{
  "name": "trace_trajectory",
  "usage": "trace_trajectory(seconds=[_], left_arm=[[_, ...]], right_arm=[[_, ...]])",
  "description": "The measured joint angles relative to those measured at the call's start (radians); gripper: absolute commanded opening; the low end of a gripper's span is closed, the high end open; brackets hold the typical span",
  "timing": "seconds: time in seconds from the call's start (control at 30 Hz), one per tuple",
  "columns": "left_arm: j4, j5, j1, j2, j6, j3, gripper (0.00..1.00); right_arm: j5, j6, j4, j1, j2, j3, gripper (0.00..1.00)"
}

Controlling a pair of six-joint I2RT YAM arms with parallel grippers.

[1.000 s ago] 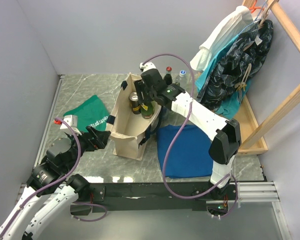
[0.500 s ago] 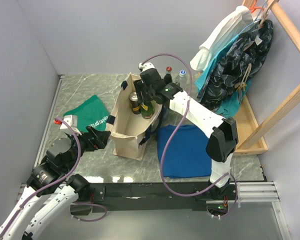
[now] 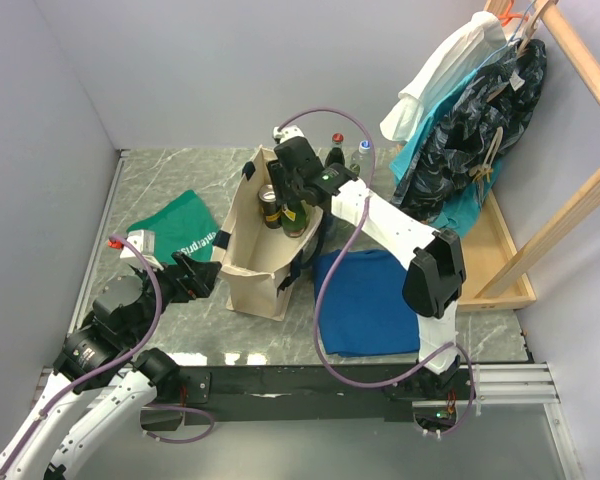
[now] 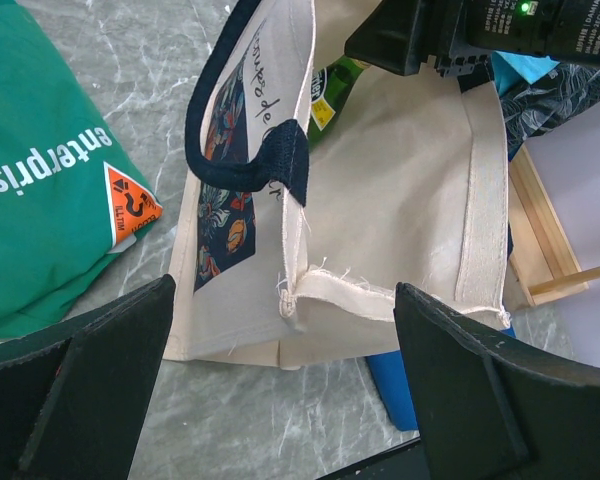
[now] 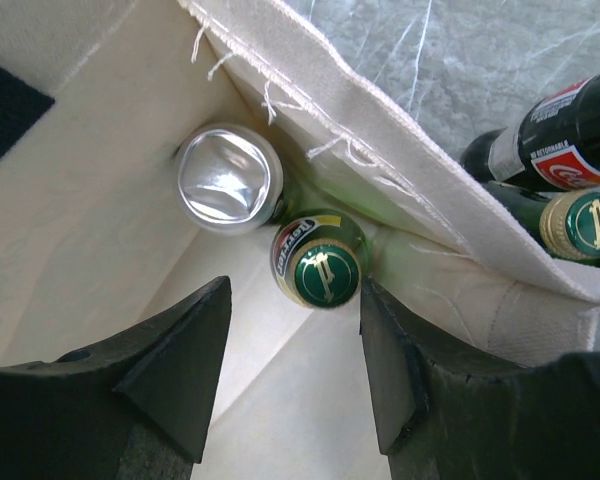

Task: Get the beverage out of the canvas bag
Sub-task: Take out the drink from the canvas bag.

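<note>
Left gripper (image 4: 283,292) gapes wide and empty, just before the upright canvas bag (image 4: 400,200). Inside the bag, the right gripper (image 5: 292,287) straddles a green-capped bottle (image 5: 320,272) beside a silver can (image 5: 228,180), its jaws apart and apparently not touching the bottle.

The right gripper (image 3: 286,196) hangs at the open mouth of the canvas bag (image 3: 252,268), drinks (image 3: 271,213) standing inside (tops just visible); the left gripper (image 3: 193,276) sits just beside its left wall.
</note>
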Motion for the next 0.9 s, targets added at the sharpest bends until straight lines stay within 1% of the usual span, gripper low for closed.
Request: trace_trajectory(seconds=[0.7, 0.8, 0.9], left_arm=[[0.0, 0.0, 0.0, 0.0, 0.0, 0.0, 0.96], [0.0, 0.0, 0.0, 0.0, 0.0, 0.0, 0.96], [0.0, 0.0, 0.0, 0.0, 0.0, 0.0, 0.97]], right_arm=[[0.008, 0.004, -0.031, -0.002, 0.04, 0.024, 0.6], [0.008, 0.004, -0.036, -0.002, 0.042, 0.026, 0.58], [0.008, 0.004, -0.038, -0.003, 0.043, 0.026, 0.57]])
